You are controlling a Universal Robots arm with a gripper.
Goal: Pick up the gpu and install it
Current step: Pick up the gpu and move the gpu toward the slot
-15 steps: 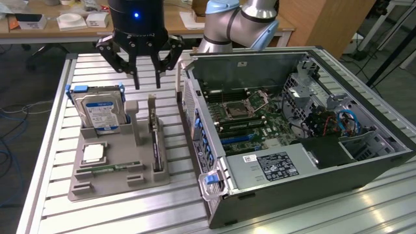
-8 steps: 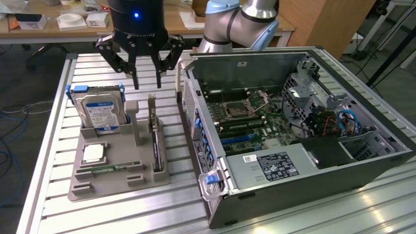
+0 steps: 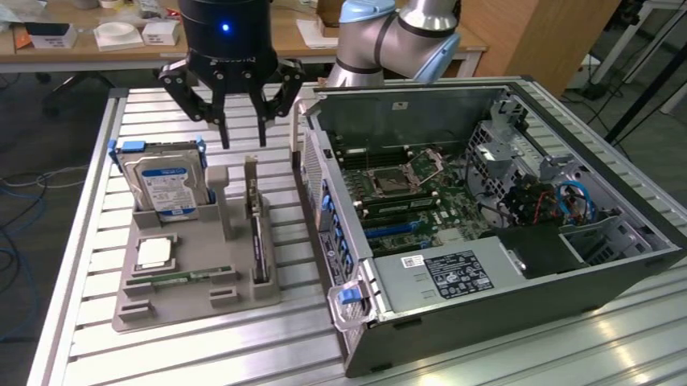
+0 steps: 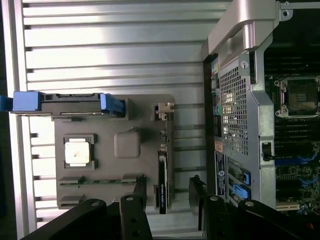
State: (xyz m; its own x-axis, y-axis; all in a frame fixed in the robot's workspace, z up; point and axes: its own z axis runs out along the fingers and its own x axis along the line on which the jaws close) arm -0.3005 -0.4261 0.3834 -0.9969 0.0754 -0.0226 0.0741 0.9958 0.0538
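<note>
In the exterior view, the arm is seen reaching in from behind the open computer case, with the gripper held upright and pointed straight down over the bench. The fingers are spread wide apart and nothing is held between them. They hang in the air above the far end of a grey holder, clear of everything on it.

The gpu is stood on its long edge in a slot along the side of the holder nearest the case, with its grey metal bracket at the end nearer the gripper. It is untouched and sits below the fingertips.

In the wrist view, looking down, the dark card is lined up in the gap between the two fingers, one finger to each side of it and neither in contact with it.

A silver hard drive is stood upright at the holder's far corner, on the exterior view's left. A square processor chip is laid flat and a narrow green memory stick is stood on its long edge nearer the camera.
</note>
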